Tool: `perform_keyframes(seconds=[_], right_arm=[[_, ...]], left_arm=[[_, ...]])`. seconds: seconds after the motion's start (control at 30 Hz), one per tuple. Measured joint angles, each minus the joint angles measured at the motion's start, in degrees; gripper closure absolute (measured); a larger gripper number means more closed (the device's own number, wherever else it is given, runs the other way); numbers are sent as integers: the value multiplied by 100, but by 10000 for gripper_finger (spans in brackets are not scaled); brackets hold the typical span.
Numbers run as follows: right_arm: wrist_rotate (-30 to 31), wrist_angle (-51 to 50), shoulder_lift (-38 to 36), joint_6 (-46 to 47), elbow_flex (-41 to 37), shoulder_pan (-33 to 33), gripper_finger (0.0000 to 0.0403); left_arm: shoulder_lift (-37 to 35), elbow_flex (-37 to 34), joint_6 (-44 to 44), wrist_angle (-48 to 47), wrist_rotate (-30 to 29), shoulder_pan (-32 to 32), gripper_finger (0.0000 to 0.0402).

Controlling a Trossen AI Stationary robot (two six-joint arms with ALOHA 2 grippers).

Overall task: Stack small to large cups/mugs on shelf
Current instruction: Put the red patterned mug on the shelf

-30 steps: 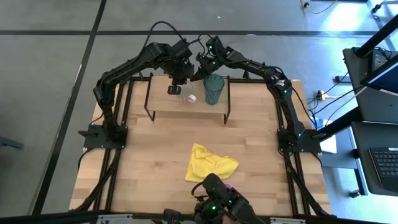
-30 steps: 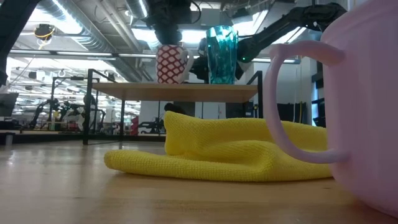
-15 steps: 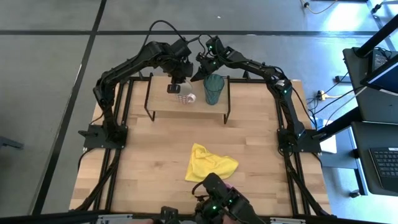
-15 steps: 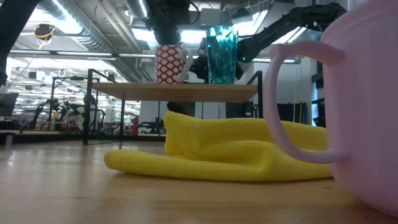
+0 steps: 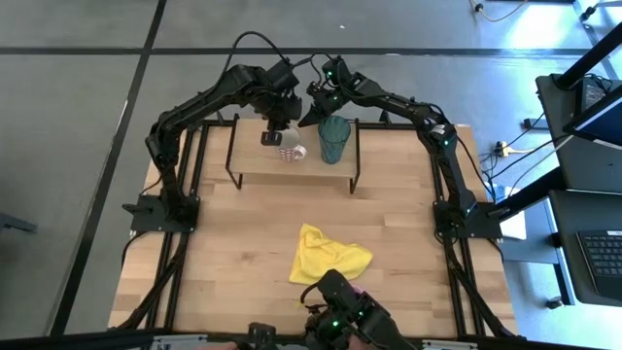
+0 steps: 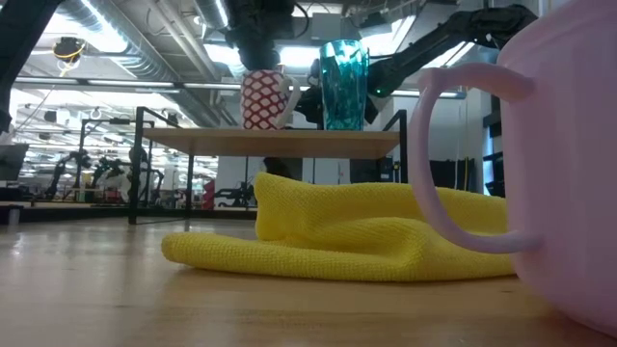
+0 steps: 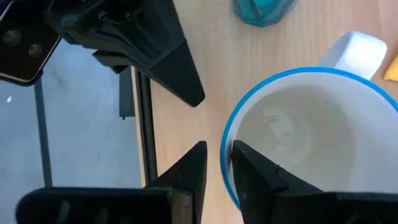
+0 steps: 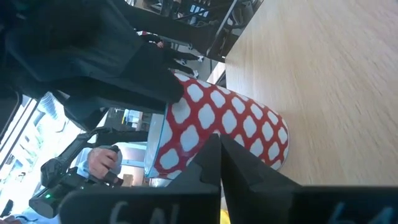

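Shelf (image 5: 292, 167) top: left gripper (image 7: 216, 167) straddles patterned mug's (image 7: 305, 137) rim.

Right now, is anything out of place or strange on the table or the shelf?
Yes. The pink mug stands on the table's near edge, far from the shelf that holds the other two cups. A crumpled yellow cloth lies between them. Nothing looks spilled or tipped.

Counter (image 5: 233, 243): light wood. Shelf (image 5: 258, 165) stands on black legs at 12 o'clock. On the shelf: patterned mug (image 5: 290, 152), upright; teal tumbler (image 5: 334, 139), upright, just at its 3 o'clock. Yellow cloth (image 5: 328, 255) lies crumpled on the counter toward 6 o'clock. Pink mug (image 6: 569, 164) stands at the 6 o'clock edge.
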Motion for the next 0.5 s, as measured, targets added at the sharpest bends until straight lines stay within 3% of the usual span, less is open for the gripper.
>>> perform_keyframes(seconds=[0.5], right_arm=[[125, 2, 0, 2, 0, -4, 400]], left_arm=[[-481, 2, -337, -47, -323, -17, 325]])
